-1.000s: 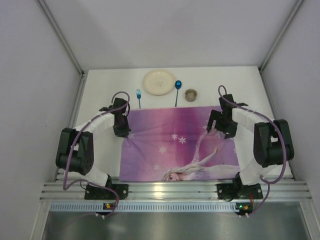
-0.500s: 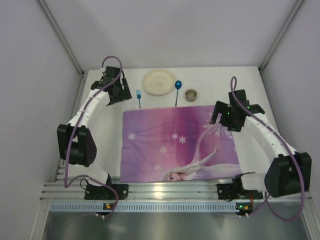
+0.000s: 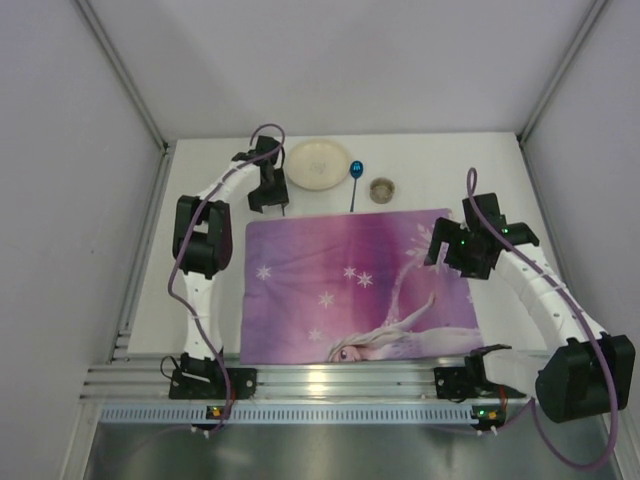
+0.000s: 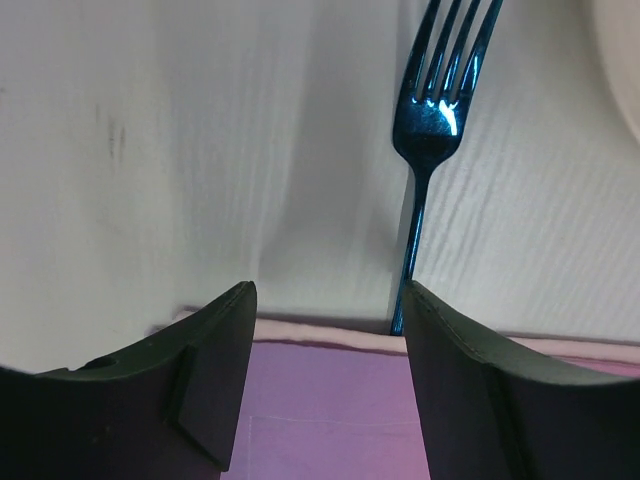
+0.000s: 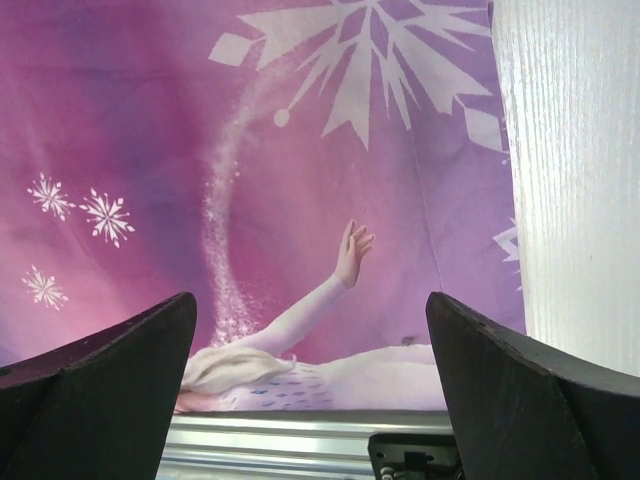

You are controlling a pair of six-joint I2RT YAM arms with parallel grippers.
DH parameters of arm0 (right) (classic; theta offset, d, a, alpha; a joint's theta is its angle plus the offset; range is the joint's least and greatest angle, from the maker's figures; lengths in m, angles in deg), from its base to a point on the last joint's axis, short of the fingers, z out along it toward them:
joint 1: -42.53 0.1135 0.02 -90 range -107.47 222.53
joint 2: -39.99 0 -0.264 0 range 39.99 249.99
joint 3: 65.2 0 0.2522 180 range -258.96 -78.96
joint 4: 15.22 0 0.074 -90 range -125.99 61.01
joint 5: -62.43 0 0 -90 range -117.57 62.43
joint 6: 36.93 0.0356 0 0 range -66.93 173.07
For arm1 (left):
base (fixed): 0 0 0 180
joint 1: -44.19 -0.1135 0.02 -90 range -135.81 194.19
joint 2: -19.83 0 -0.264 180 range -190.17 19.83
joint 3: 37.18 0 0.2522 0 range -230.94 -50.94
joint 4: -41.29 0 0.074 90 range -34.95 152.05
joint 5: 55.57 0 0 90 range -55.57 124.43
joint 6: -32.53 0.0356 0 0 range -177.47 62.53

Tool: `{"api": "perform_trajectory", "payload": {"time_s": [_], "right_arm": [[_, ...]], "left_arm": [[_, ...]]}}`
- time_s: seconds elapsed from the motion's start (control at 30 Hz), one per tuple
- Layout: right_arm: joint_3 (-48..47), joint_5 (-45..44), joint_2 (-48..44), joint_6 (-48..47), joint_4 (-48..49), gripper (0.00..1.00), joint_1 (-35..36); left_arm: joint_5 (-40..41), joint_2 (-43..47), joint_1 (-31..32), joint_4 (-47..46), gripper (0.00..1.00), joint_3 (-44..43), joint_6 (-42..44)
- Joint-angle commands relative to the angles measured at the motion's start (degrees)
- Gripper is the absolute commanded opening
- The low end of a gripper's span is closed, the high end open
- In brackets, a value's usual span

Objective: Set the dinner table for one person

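The white dinner table carries a purple-pink placemat at its middle. Behind the mat lie a blue fork, a cream plate, a blue spoon and a small cup. My left gripper is open and empty, low over the mat's far left edge. In the left wrist view the fork lies just ahead, its handle running down beside my right finger. My right gripper is open and empty above the mat's right part; it also shows in the right wrist view.
The plate's rim shows just right of the fork. Grey enclosure walls stand close on three sides. An aluminium rail with the arm bases runs along the near edge. Bare tabletop lies right of the mat.
My left arm has swung from the mat's left edge out to the far left, then right over the fork. My right gripper has risen higher above the mat.
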Motion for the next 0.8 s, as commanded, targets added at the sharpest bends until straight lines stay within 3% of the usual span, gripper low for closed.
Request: {"api": "perform_trajectory", "payload": {"time_s": [0.0, 0.4, 0.6, 0.77], "right_arm": [[-0.4, 0.2, -1.0, -1.1, -0.8, 0.98, 0.4], [-4.1, 0.0, 3.0, -2.4, -0.8, 0.98, 0.4], [-3.9, 0.4, 3.1, -1.9, -0.7, 0.97, 0.4], [-3.4, 0.0, 2.4, -1.7, -0.9, 0.97, 0.4]], "left_arm": [[-0.2, 0.2, 1.5, 0.5, 0.65, -3.2, -0.6], [1.9, 2.5, 1.9, -3.0, 0.64, -0.2, -1.3], [2.1, -5.5, 2.4, 1.2, 0.61, -7.8, 2.2], [3.9, -10.2, 2.6, 3.8, 0.39, -10.8, 3.1]]}}
